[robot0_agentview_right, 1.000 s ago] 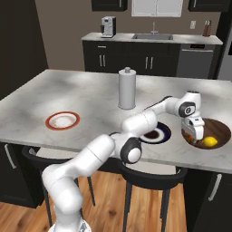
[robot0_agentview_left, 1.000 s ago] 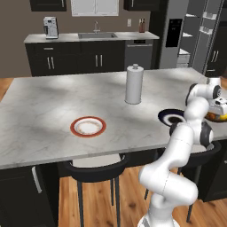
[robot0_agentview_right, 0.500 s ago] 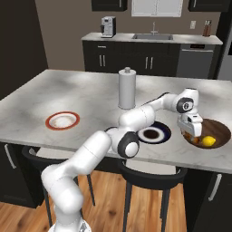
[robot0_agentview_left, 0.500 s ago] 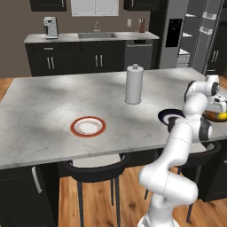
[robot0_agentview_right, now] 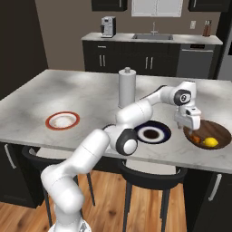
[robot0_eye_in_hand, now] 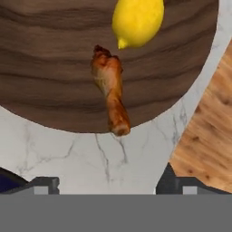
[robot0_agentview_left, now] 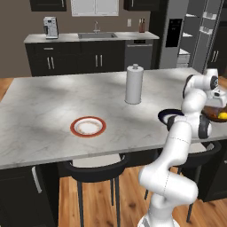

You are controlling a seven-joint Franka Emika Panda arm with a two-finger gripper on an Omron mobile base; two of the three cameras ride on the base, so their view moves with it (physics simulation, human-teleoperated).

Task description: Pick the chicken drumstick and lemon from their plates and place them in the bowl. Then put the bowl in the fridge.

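Currently, the left base view shows one orange-rimmed plate [robot0_agentview_left: 88, 127] left of centre on the island counter [robot0_agentview_left: 53, 106], one dark-rimmed plate [robot0_agentview_left: 167, 116] partly behind the arm, and one paper towel roll [robot0_agentview_left: 133, 84] standing upright between and beyond them. One bowl [robot0_agentview_left: 216, 110] sits at the right edge, with one lemon [robot0_agentview_left: 220, 115] inside. One fridge [robot0_agentview_left: 175, 37] stands at the far right.

From the right base view, the gripper [robot0_agentview_right: 189, 120] hangs over the bowl's [robot0_agentview_right: 216, 130] left rim, jaws spread wide, holding nothing. One chicken drumstick [robot0_agentview_right: 195, 138] and one lemon [robot0_agentview_right: 210, 142] lie side by side in the bowl.

Through the hand view, the drumstick [robot0_eye_in_hand: 109, 88] rests on the bowl's [robot0_eye_in_hand: 50, 68] inner slope, its meaty end near the lemon [robot0_eye_in_hand: 137, 20]. Both fingertips [robot0_eye_in_hand: 43, 183] stand well apart.
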